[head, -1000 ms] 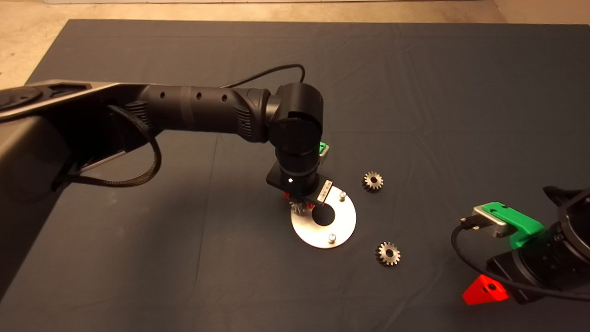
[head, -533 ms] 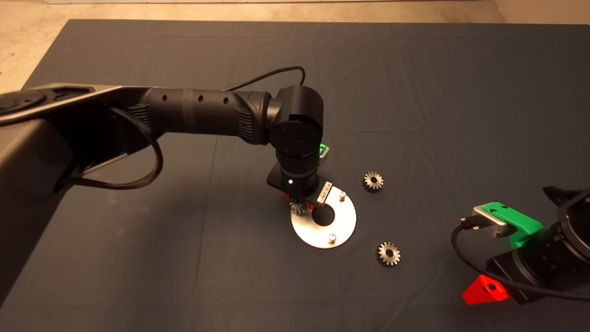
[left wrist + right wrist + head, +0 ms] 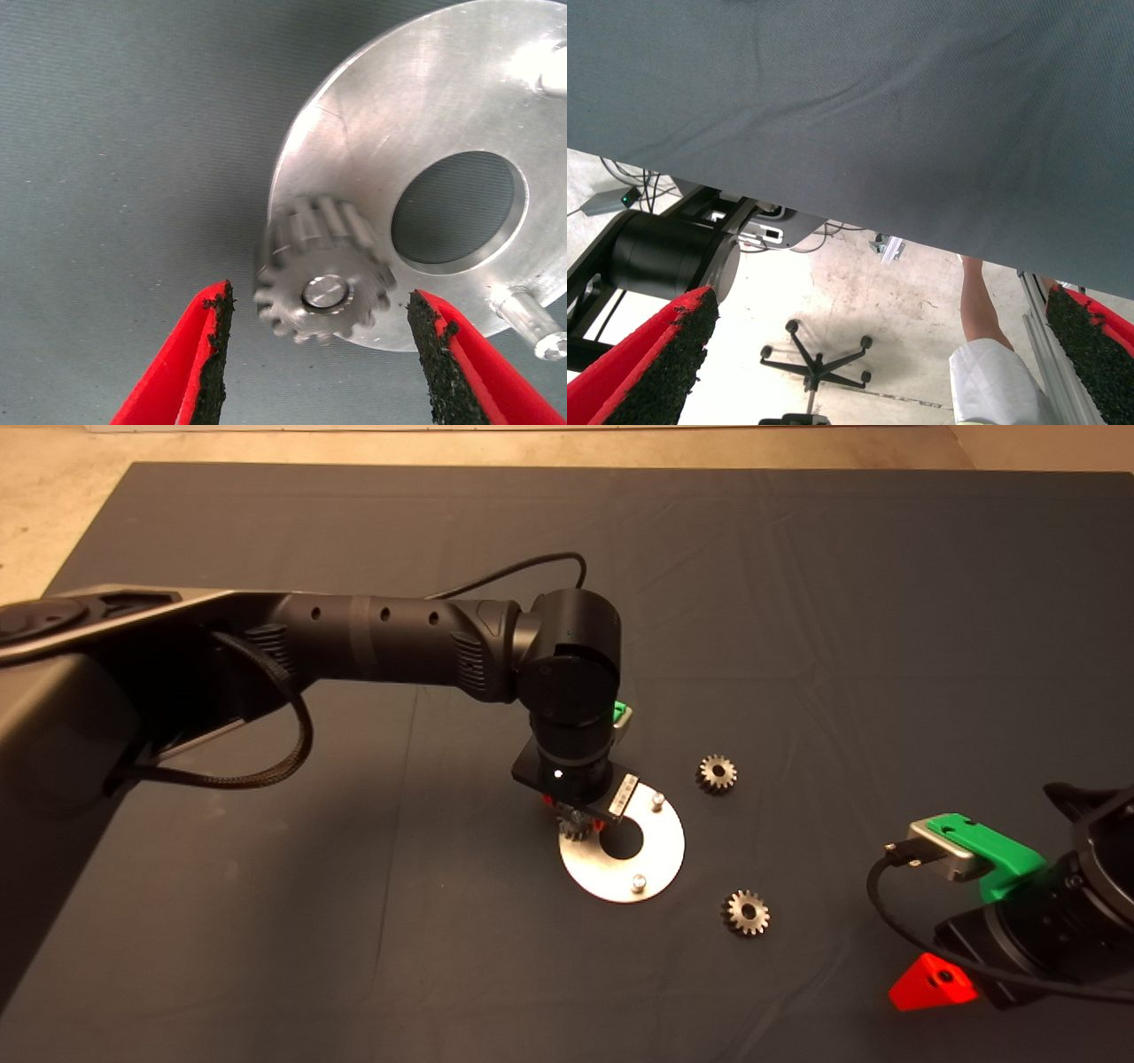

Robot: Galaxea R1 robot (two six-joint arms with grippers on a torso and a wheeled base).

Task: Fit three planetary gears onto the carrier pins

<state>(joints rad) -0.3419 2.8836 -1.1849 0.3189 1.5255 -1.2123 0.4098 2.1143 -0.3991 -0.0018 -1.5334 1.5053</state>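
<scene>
**Gears: one on a pin, two on the mat**

Gears number three. One gear (image 3: 323, 282) sits on a pin at the disc's (image 3: 660, 859) left edge, the pin's end showing through its bore. The left gripper (image 3: 319, 363) hangs directly over it with its fingers (image 3: 208, 354) spread apart, one on each side of the gear and clear of its teeth. In the head view the left arm reaches in from the left and its wrist hides part of this gear (image 3: 574, 831).

The disc lies flat on the mat (image 3: 797, 602) near the middle. Two more pins stand bare: one (image 3: 657, 801) at the disc's far right rim, one (image 3: 637, 882) at its near rim.

A second gear (image 3: 717, 773) lies flat on the mat just right of the disc. A third gear (image 3: 745, 912) lies on the mat to the disc's lower right.

The right gripper (image 3: 877, 372) waits at the mat's lower right edge, its fingers wide apart. Its wrist view shows the floor beyond the mat, a chair base (image 3: 815, 359) and a person's leg (image 3: 983, 310).
</scene>
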